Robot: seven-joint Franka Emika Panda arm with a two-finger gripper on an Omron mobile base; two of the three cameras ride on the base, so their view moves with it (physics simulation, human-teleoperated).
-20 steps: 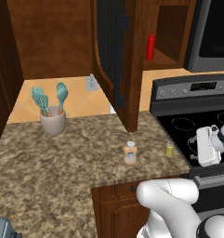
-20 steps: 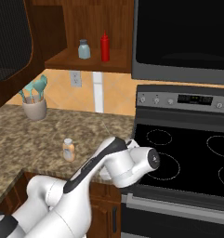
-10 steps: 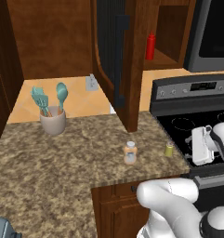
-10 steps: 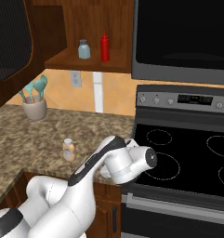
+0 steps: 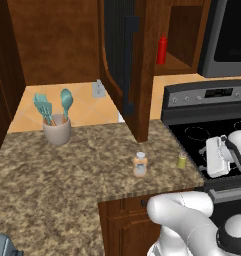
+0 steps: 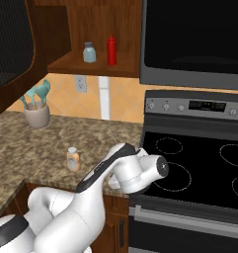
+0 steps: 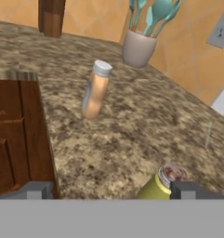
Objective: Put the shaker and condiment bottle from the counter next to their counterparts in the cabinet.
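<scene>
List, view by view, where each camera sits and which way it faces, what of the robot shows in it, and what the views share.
Left base view: behind the arm's left, looking forward and down at the speckled granite counter; white arm lower right.
Right base view: behind its right, facing the black stove; arm lower left.
Hand view: low over the counter, looking along the open end effector at a small yellow-green bottle.
Shared: orange white-capped condiment bottle, beige utensil crock, red squeeze bottle.

Left base view looks forward and down from behind the arm's left; right base view does likewise from its right; both share the bench (image 5: 67,165) and stove (image 6: 199,168) (seen from opposite sides); hand view sits low and close over the bench, tilted.
</scene>
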